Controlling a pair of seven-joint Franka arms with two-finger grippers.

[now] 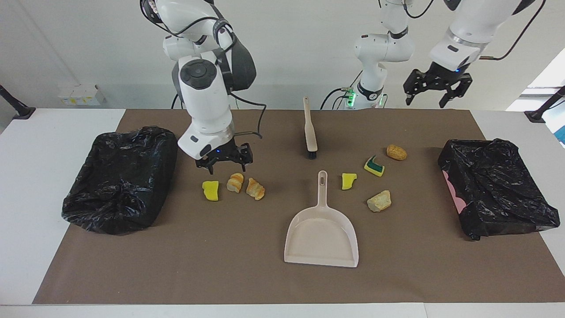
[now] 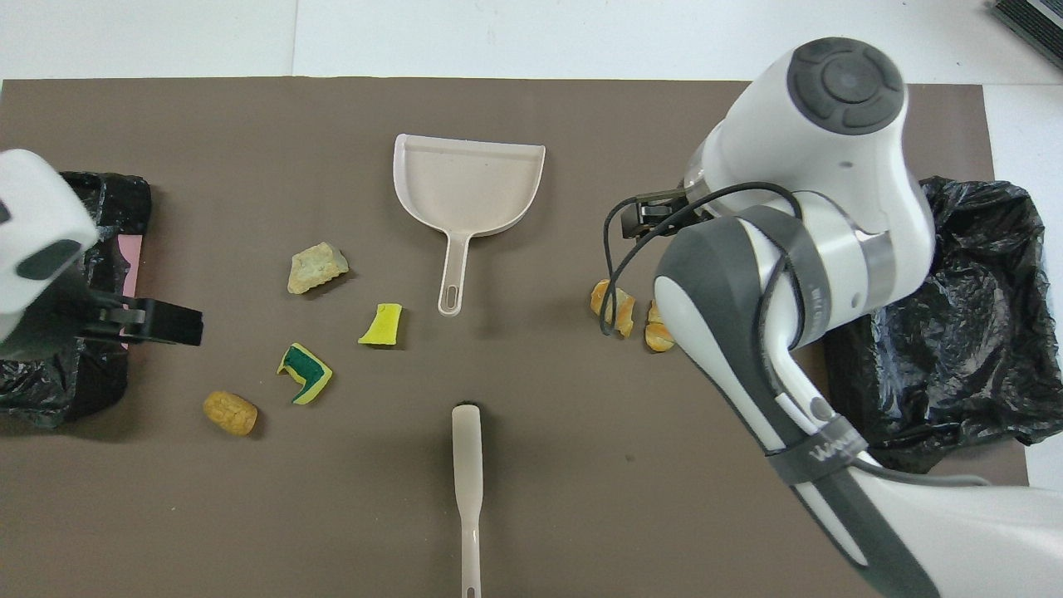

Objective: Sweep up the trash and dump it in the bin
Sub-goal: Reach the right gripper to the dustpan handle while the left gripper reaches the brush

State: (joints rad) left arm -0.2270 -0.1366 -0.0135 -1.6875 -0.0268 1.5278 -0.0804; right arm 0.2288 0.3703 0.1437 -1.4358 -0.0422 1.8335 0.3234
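Seven bits of trash (image 1: 255,188) lie on the bench (image 1: 220,265), three near one black bin (image 1: 119,176) and four beside the dustpan (image 1: 322,234) and brush (image 1: 310,132). We see the right claw (image 1: 224,164) open well above the three bits. The left claw (image 1: 437,90) moves, open, high by the other bin (image 1: 496,187).

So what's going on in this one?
Nothing is held yet. The right gripper is up high, jaws open, well above three scraps beside one black-lined bin. The left gripper moves, jaws open, raised near the other bin. Four more scraps lie toward that end. The brush and dustpan lie untouched mid-table.
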